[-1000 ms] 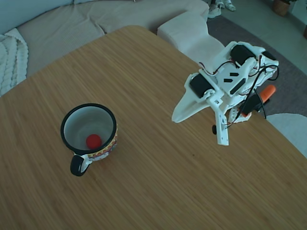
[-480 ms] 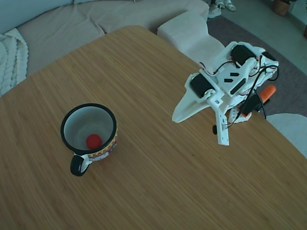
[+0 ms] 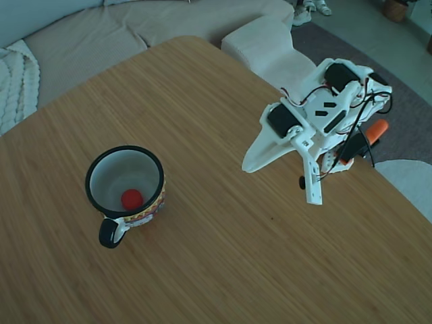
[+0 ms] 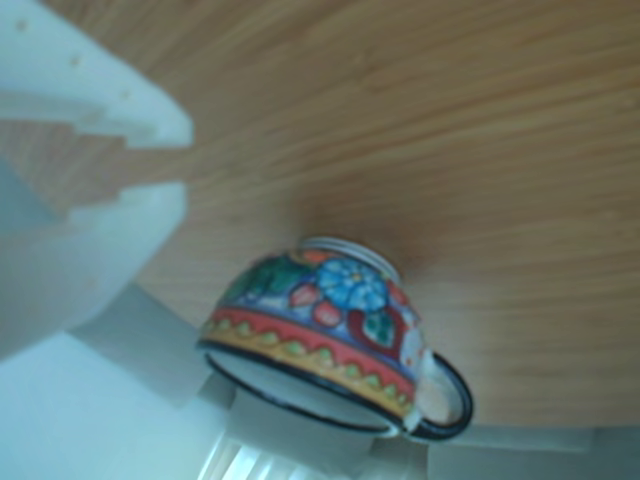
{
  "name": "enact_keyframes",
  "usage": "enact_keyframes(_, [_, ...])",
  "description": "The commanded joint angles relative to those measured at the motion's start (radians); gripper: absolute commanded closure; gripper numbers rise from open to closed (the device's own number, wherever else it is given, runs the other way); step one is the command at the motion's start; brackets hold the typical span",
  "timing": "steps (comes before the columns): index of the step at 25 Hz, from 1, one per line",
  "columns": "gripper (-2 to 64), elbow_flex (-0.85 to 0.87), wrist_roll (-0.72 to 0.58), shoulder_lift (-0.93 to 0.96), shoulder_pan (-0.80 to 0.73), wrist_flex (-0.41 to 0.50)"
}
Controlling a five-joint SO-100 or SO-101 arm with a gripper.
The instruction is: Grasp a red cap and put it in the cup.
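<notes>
The table [image 3: 223, 121] is the biggest thing here: a broad slab of bamboo-like wood with fine straight grain running across it and a rounded far corner. Behind that corner sits a beige sofa [image 3: 135, 27] in soft woven cloth, with a cream knitted throw [image 3: 15, 81] bunched at its left end in the fixed view.

At the table's right edge the arm [image 3: 324, 108] is folded down low, a white plastic shell of flat angular plates with black motor blocks, thin dark wires and one orange part near its base. Its pincer [image 3: 280, 179] points out toward the middle of the table, one finger a wide white wedge and the other a narrower bar; the tips stand apart with only bare wood between them, so it is spread and holds nothing. In the other view the two white fingers [image 4: 90, 100] fill the upper left, blocky and stepped, with a gap between them.

The cup [image 3: 125, 185] stands upright near the table's left edge, well apart from the arm: smooth white enamel, a round mouth ringed in black, a black loop handle turned toward the near edge. In the other view the cup [image 4: 330, 330] appears upside down, its band painted with a blue flower, green leaves and red and yellow scallops.

The cap [image 3: 131, 198], a small round red disc, lies flat on the cup's floor.
</notes>
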Motion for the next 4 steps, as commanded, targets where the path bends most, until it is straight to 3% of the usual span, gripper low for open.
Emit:
enact_keyframes(1, [61.2,-0.009,-0.005,0.012,0.003,-0.002])
enact_keyframes(4, [61.2,-0.009,-0.005,0.014,0.003,-0.002])
